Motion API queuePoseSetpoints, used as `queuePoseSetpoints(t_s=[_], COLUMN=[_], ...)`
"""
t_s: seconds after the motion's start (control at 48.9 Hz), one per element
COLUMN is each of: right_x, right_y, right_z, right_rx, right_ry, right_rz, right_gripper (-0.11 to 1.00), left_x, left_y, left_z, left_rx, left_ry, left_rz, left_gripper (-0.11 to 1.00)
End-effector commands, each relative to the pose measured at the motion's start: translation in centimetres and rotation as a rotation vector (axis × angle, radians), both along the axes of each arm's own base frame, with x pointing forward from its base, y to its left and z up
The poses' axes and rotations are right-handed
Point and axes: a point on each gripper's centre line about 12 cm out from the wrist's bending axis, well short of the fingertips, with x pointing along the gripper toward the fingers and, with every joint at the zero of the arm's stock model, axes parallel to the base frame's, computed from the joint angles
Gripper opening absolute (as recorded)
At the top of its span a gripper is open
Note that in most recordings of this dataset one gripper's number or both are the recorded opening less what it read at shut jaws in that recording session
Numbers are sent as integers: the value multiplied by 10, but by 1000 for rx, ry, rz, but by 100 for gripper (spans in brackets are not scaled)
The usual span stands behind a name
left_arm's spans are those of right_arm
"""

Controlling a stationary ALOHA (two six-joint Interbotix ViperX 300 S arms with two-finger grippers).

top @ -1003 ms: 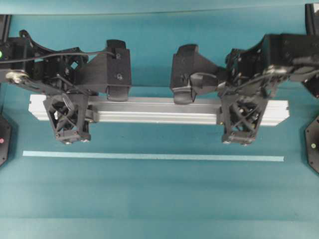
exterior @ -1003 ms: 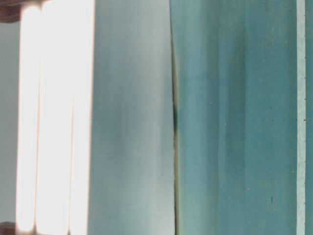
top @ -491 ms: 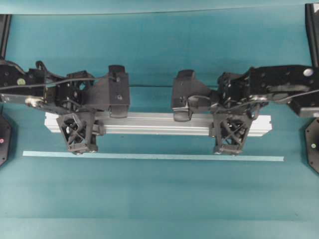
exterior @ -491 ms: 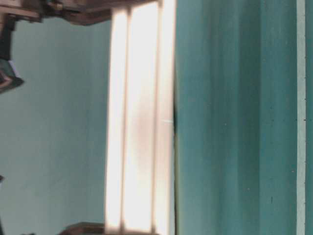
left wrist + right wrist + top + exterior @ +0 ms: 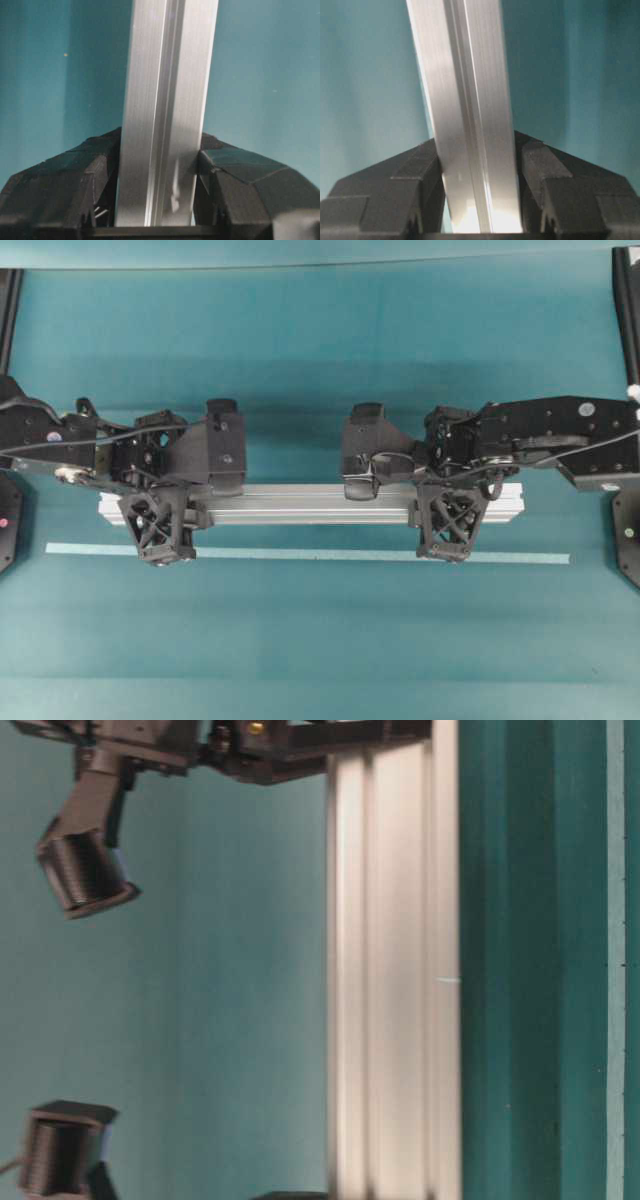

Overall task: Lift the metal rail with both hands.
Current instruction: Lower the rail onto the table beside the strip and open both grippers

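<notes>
Since the earlier overhead frames, the metal rail was seen to have shrunk in apparent width and slid down the frame toward the pale tape strip, and both arms were drawn lower in the picture with it. At this moment the rail was found stretched level across the middle of the overhead view, just above the tape strip, over the teal table. The left gripper was clamped on the rail near its left end, its lattice fingers straddling the bar; in the left wrist view the black fingers were pressed against both sides of the silver extrusion. The right gripper was likewise clamped on the rail near the right end, and in the right wrist view its fingers were shown squeezed against both sides of the bar. In the table-level view the rail was seen as a bright vertical band right of centre, with black arm parts at the upper left.
</notes>
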Motion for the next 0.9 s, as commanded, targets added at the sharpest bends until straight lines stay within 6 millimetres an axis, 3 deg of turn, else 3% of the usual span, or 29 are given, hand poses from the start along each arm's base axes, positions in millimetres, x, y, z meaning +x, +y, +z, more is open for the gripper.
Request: queuePoseSetpoints(t_s=[0.0, 0.491, 0.88], right_x=[1, 1, -4], right_y=[6, 12, 20], right_z=[-9, -32, -50], right_rx=[10, 15, 31], right_ry=[0, 17, 9], right_rz=[-1, 6, 6], right_gripper=[39, 39, 39], left_x=[2, 6, 9], left_y=[2, 0, 0], left_z=[-1, -38, -56], left_rx=[-14, -18, -21], left_ry=[-29, -36, -38], left_rz=[35, 27, 28], left_gripper=[36, 36, 36])
